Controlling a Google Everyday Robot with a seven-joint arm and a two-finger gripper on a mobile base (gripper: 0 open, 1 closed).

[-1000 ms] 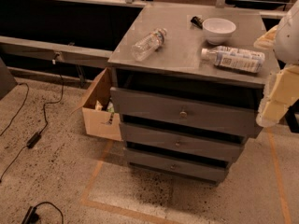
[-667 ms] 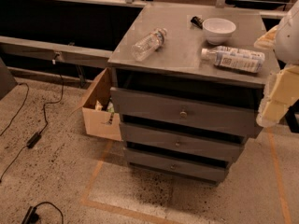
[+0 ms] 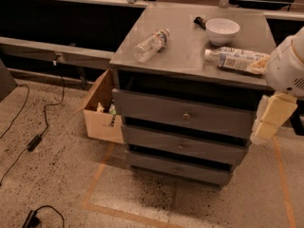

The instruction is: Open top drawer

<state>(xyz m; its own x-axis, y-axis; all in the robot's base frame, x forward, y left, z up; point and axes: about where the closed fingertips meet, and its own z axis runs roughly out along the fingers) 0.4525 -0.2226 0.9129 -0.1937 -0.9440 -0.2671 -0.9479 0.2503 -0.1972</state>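
The top drawer (image 3: 156, 109) is a wide dark-grey panel, the tallest of three, with a small round metal knob (image 3: 186, 115) at its centre. It sits flush with the cabinet front, under a dark gap below the countertop. Two shallower grey drawers (image 3: 180, 146) lie below it. My gripper (image 3: 268, 120) hangs at the right edge of the view, cream-coloured fingers pointing down, beside the cabinet's right end and to the right of the knob, touching nothing.
On the grey countertop (image 3: 190, 46) lie a clear plastic bottle (image 3: 150, 44), a white bowl (image 3: 222, 30), a small dark object (image 3: 200, 22) and a labelled bottle on its side (image 3: 235, 59). An open cardboard box (image 3: 101, 112) stands left of the cabinet. Cables (image 3: 33, 141) lie on the floor.
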